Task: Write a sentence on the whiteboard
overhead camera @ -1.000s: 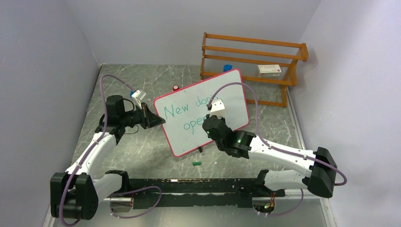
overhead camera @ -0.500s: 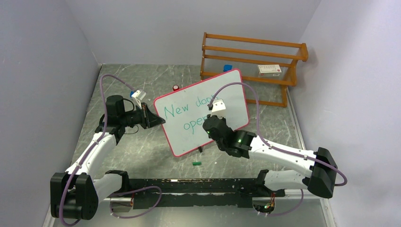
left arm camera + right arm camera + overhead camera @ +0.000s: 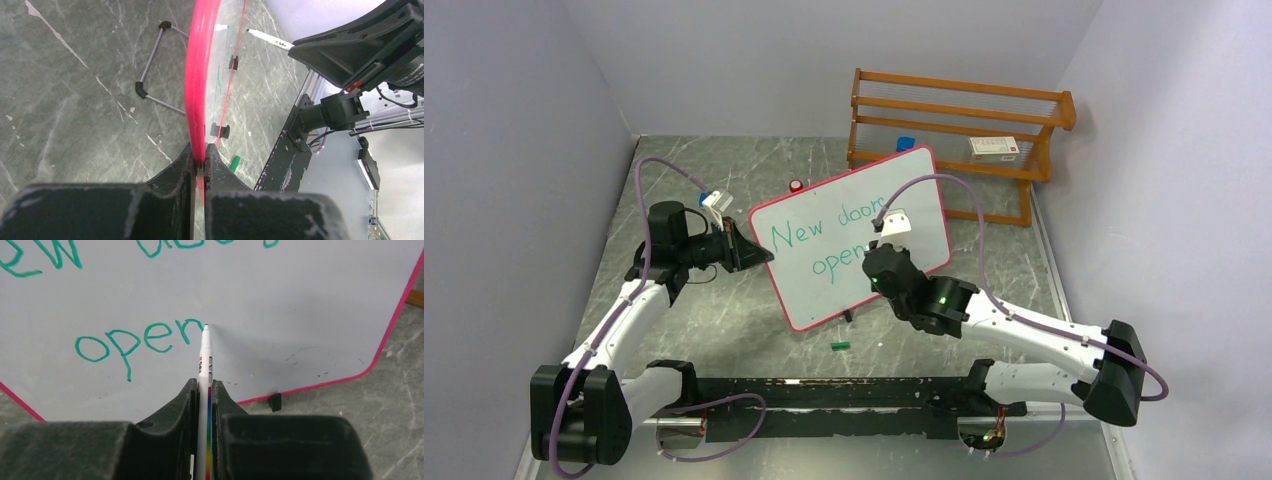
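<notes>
1. Large flat rectangular whiteboard (image 3: 914,195) had a white face, a thin pink-red rim and small black feet.
2. Handwritten sentence (image 3: 135,342) was green, in thin strokes.
3. Slim plastic marker (image 3: 204,357) was white, with a rainbow stripe down the barrel.
4. Stone-look table (image 3: 724,310) was grey, marbled with pale veins.
5. Slatted wooden rack (image 3: 964,90) was orange-brown.
6. Small loose cap (image 3: 840,345) was green.
7. Left gripper (image 3: 199,159) and right gripper (image 3: 205,387) were black, with edges scuffed pale.

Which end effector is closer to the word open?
Right. The right end effector holds the marker, tip at the end of "open"; the left end effector clamps the whiteboard by its rim.
</notes>
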Available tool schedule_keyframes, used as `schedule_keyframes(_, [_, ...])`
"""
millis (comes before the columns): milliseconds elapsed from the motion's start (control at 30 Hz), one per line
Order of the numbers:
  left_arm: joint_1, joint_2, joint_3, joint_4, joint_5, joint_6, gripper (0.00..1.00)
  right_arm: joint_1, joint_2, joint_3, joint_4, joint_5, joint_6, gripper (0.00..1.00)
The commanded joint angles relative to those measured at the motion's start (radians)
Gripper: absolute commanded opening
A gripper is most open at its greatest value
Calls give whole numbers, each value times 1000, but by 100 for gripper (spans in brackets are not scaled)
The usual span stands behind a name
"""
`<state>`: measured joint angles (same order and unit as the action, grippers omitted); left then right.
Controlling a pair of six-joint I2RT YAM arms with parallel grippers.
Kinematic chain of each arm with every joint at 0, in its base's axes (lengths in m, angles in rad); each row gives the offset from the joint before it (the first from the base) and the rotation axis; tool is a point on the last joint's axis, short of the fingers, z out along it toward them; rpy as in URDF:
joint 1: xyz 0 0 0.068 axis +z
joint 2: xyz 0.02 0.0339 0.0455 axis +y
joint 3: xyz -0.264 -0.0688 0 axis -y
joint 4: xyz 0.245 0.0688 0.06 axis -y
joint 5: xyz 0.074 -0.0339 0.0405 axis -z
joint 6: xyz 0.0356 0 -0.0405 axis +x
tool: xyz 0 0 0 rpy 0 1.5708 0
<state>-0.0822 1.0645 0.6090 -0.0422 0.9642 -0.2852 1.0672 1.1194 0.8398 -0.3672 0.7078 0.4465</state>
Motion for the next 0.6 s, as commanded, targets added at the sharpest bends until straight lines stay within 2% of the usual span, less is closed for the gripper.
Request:
schedule_keyframes(0, [2,15,14,-39,-61,34,5,-17,-26,-7,30,41,-20,0])
schedule_keyframes(567, [2,17,14,-42,-62,36,5,-54,40,1,105,-18,-61,0])
